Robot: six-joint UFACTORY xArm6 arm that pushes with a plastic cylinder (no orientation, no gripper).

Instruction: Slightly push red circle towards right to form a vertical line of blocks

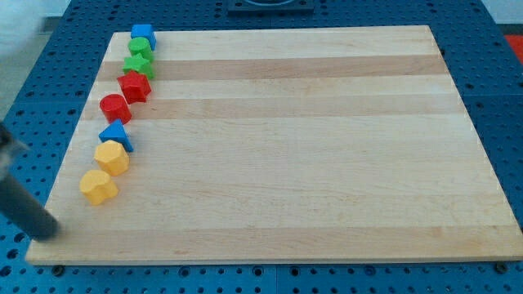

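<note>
All I see of my arm is a blurred light grey part at the view's left edge and the rod, a plain dark grey, nearly black cylinder with a smooth matte surface and no markings, cables or screws that I can make out. It looks blurred and soft-edged, and my tip point(51, 233) is a blunt, rounded end of the same dark colour.

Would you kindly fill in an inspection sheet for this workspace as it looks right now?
Surface: wooden board on a blue perforated base.
Job's things: red circle sits a little to the view's left of the line of blocks.
Clutter: blue block, two green blocks, red star-like block, blue triangle, two yellow blocks.
Grippers: my tip, blurred, near the board's lower left corner, apart from all blocks.
Cables: nothing seen.
Surroundings: dark fixture at the view's top.
</note>
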